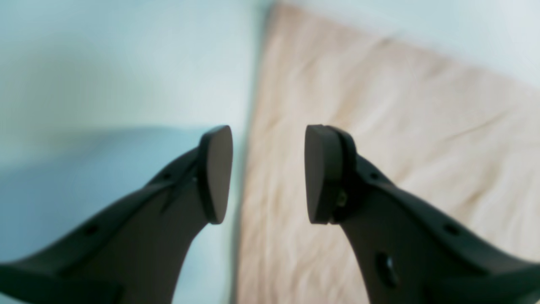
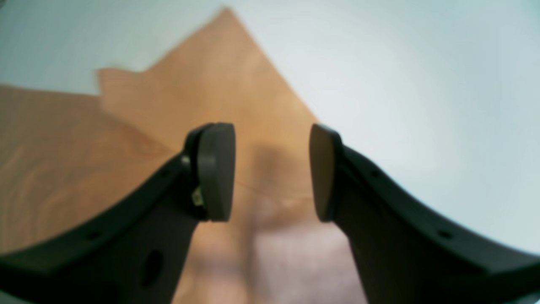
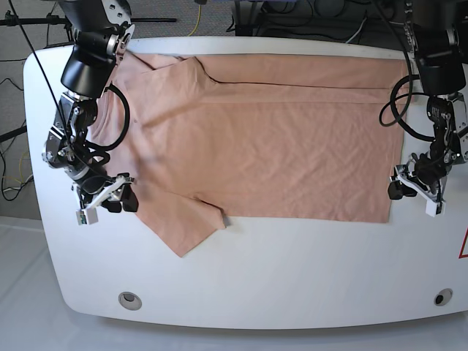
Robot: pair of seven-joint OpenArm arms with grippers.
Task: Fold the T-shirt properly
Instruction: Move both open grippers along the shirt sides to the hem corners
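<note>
Two tools poised at opposite ends of the T-shirt, both empty.

The left tool [image 1: 268,174] hangs with jaws apart over the hem edge, the right tool [image 2: 272,172] likewise apart over the near sleeve, probably so each can pinch an end for a fold. One T-shirt [image 3: 256,146] lies spread flat across the white surface [image 3: 292,270], far edge already turned over; two arms, two tools.

Soft matt salmon-pink cloth of the T-shirt [image 3: 270,139], finely creased between and beyond the fingers, smooth white faintly glossy table [image 3: 292,278] beside them, matt black plastic fingers [image 1: 217,173] with flat dull dark pads, same matt black plastic on the other pair [image 2: 215,171]
</note>
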